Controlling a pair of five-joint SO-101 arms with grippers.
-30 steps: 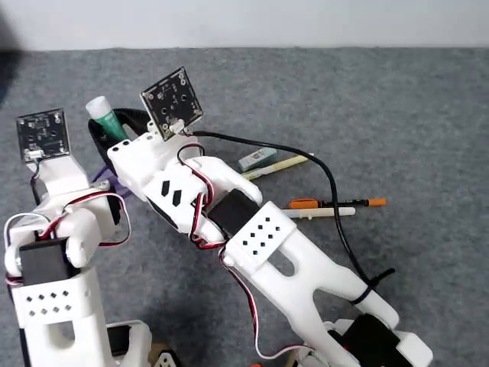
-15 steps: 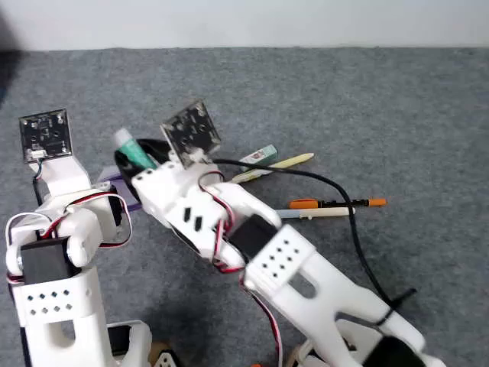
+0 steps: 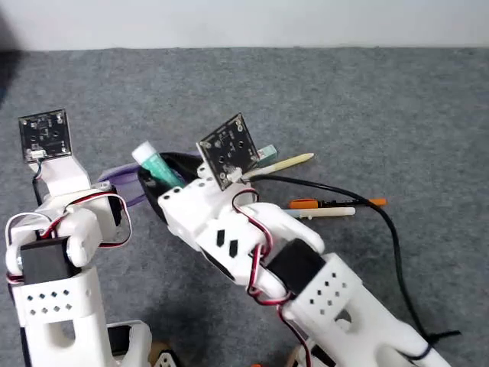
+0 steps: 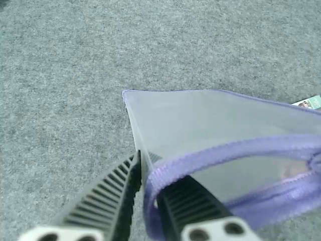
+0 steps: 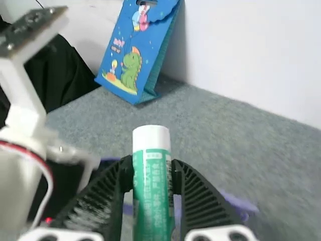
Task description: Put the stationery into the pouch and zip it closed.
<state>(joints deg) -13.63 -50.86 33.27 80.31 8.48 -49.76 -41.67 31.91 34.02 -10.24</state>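
A green glue stick with a white cap is held upright in my right gripper, which is shut on it over the right part of the pouch. The clear pouch with a purple zipper edge is held above the grey carpet. My left gripper is shut on the pouch's edge near a corner. A yellow pen, an orange marker, a white pen and a small eraser lie on the carpet to the right.
The left arm stands at the left, and the right arm crosses the middle from the near right. A black cable loops over the pens. A blue gift bag leans on the wall. Open carpet lies at the far right.
My right arm has carried the glue stick to the right and toward the near side, from beyond the pouch to over its right part. The left arm has stayed still.
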